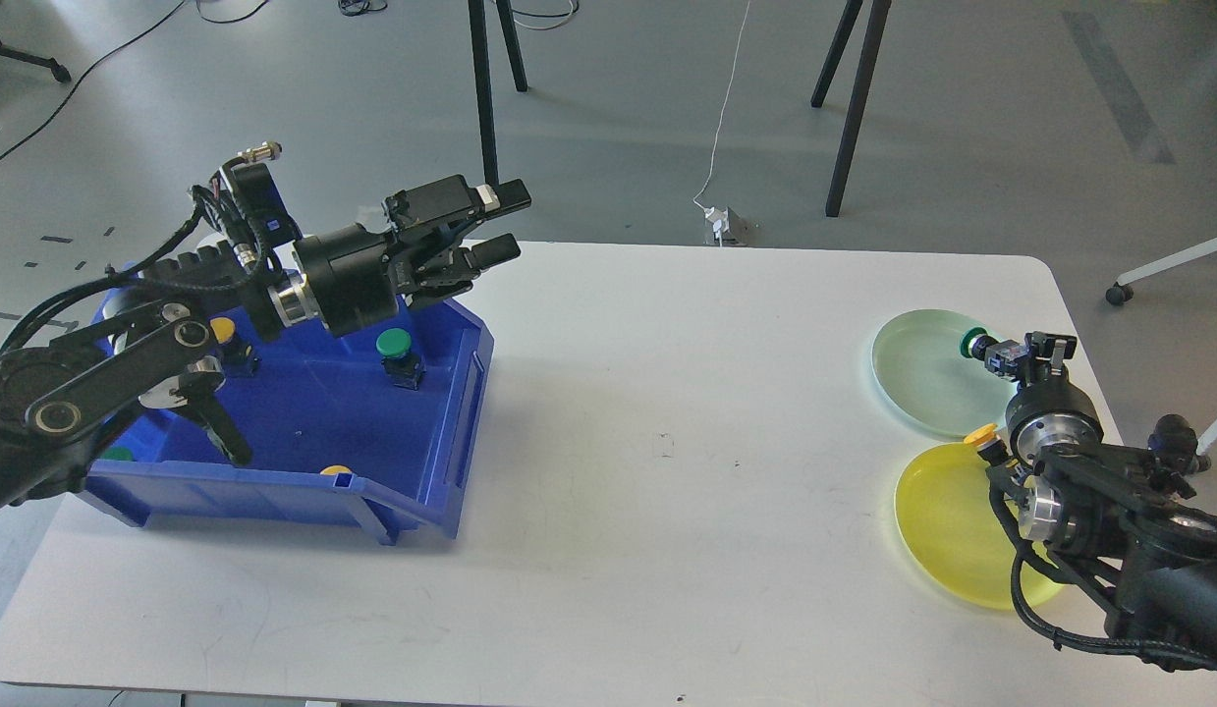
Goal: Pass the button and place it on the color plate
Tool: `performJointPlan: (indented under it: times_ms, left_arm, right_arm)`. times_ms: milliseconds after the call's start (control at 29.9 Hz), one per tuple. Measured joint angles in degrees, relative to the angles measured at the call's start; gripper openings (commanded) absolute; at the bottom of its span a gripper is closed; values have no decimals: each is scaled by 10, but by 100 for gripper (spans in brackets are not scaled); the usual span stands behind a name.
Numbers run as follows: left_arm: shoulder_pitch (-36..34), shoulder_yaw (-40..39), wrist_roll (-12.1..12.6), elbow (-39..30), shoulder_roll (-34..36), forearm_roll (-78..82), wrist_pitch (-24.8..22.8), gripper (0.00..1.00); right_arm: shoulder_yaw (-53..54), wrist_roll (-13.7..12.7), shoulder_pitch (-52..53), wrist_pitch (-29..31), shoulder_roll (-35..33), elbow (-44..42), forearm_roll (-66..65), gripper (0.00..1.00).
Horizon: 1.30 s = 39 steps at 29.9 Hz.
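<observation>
My right gripper (1023, 355) is shut on a green-capped button (973, 342) and holds it over the right part of the pale green plate (917, 373). A yellow-capped button (982, 435) sits at the far edge of the yellow plate (947, 525), partly hidden by my right arm. My left gripper (502, 224) is open and empty, raised above the far right corner of the blue bin (441, 462). In the bin stand a green button (394, 346), a yellow button (223, 330) and others half hidden at the front wall.
The white table (667, 491) carries the bin at the left and the two plates at the right. My right arm covers the right side of the yellow plate. Stand legs and cables are on the floor behind the table.
</observation>
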Motion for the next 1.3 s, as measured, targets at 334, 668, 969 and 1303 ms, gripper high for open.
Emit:
performJointPlan:
  times_ms: [334,668,969,1303]
  left_arm:
    - [4,-1,0,1,-2,-6,0,94]
    - [7,-3,0,78,-18,-173,0,98]
    - [8,-7,0,119,-10,-311,0,99]
    - [23,-26,0,134,-25,-343,0,99]
  right_arm:
    - [45,4,-30,0,-34,114,2,83]
    - [66,2,-48,0,-161,430,-6,96]
    - [122,0,-2,376,-184,394,18,98]
    - [90,5,84,554,-173,287,171,98]
